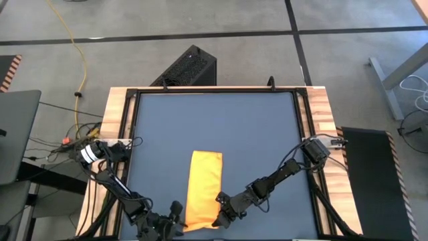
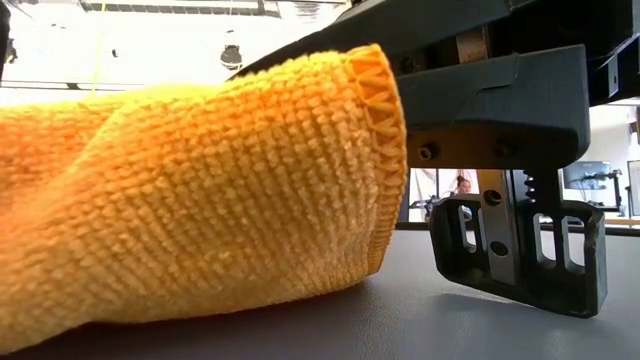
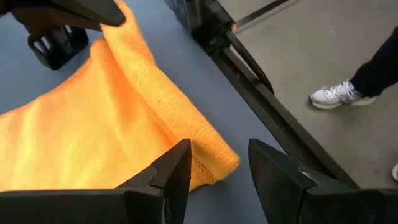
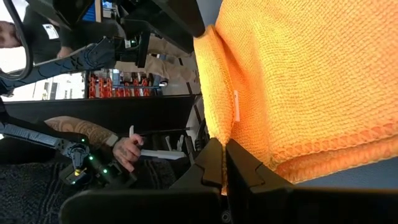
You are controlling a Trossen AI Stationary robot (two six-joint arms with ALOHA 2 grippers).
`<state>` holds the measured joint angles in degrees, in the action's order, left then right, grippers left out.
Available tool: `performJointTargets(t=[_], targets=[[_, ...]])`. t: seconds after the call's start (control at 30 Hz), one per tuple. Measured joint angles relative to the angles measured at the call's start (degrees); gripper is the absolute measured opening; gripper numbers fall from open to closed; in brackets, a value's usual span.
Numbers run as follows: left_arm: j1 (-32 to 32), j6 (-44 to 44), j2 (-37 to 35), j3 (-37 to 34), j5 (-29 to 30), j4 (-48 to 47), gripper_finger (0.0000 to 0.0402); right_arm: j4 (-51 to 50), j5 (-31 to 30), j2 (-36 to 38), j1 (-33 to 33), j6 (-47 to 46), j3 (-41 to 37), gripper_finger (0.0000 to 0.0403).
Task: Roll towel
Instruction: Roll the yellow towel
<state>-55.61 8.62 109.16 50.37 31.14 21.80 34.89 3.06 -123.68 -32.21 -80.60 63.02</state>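
The yellow-orange towel (image 1: pixel 202 191) lies as a narrow strip on the dark mat, running from the table's middle to its near edge. My right gripper (image 1: pixel 221 206) is at the strip's right side near its near end and is shut on the towel (image 4: pixel 298 81). That corner is raised off the mat (image 2: pixel 375 90). My left gripper (image 1: pixel 175 217) is open, low over the near left corner (image 3: pixel 221 163), with a finger standing on each side of it. My right gripper pinches the towel's right edge (image 4: pixel 217 134) between its two shut fingers, close to the near corner, coming from the table's right side. The held corner (image 3: pixel 121 22) is lifted clear and curls over. The rest of the strip lies slack on the mat.
Black rails (image 1: pixel 117 127) border the mat (image 1: pixel 254 134), whose far half is bare. A black box (image 1: pixel 190 67) stands beyond the far edge. A person's shoe (image 3: pixel 336 93) shows on the floor by the table, and a person's hand (image 4: pixel 127 149) shows beyond it.
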Motion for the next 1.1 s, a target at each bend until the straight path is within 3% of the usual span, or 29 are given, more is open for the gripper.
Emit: performJointTargets(t=[0.2, 0.5, 1.1], targets=[[0.02, 4.09, 0.02, 0.00, 1.06, -1.12, 0.0133, 0.01, -0.03, 0.00, 0.00, -0.09, 0.00, 0.0021], [0.09, 6.47, 0.04, 0.00, 0.36, -1.53, 0.0008, 0.02, -0.07, 0.00, 0.02, -0.42, 0.00, 0.0024], [1.13, 10.56, 0.07, -2.90, -0.09, 1.70, 0.0000, 1.56, 6.74, -0.02, 0.13, -0.73, -0.04, 0.0034]])
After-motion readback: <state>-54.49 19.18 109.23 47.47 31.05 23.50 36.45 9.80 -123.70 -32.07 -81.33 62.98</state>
